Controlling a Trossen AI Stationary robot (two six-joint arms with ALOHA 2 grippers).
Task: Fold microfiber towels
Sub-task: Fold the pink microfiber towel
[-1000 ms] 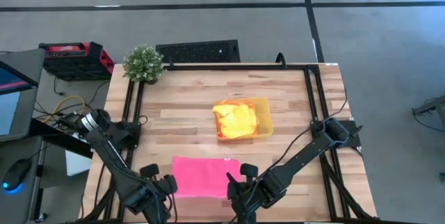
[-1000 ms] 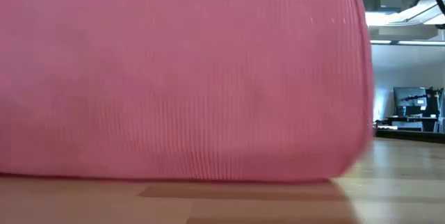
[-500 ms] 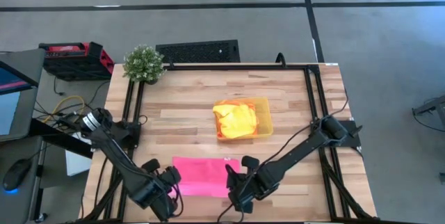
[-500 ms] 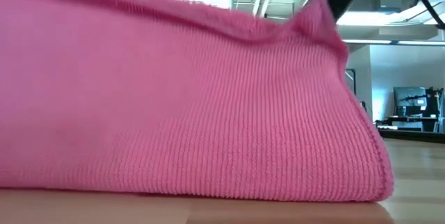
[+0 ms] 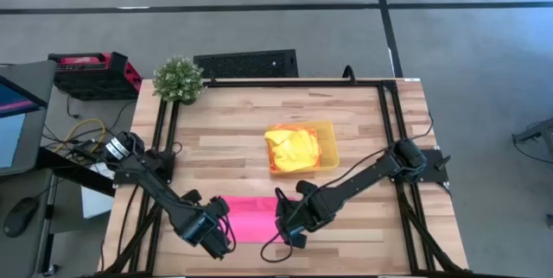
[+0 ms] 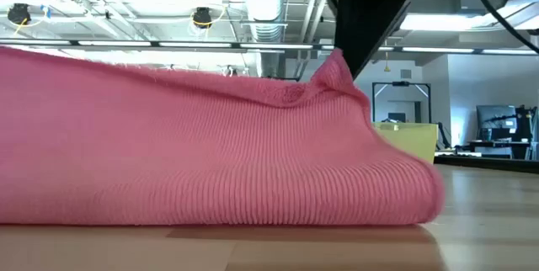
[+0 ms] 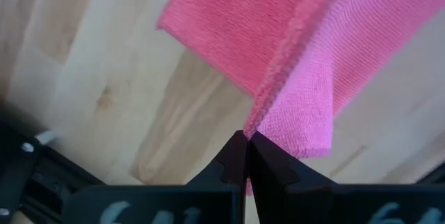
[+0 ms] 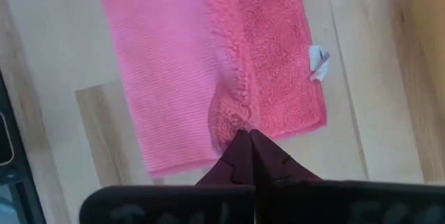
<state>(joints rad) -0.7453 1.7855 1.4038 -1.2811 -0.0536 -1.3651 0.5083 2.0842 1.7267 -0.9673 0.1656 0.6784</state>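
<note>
Pink towel (image 5: pixel 251 218) near the bench's front edge is pinched at both corners by the closed left tool (image 5: pixel 220 234) and right tool (image 5: pixel 289 230); uneven pulling could skew the fold.

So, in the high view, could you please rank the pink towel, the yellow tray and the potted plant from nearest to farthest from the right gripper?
1. Pink towel: pinched in the right gripper, at the table's near edge.
2. Yellow tray: mid-table, beyond the gripper.
3. Potted plant: far left corner.
</note>
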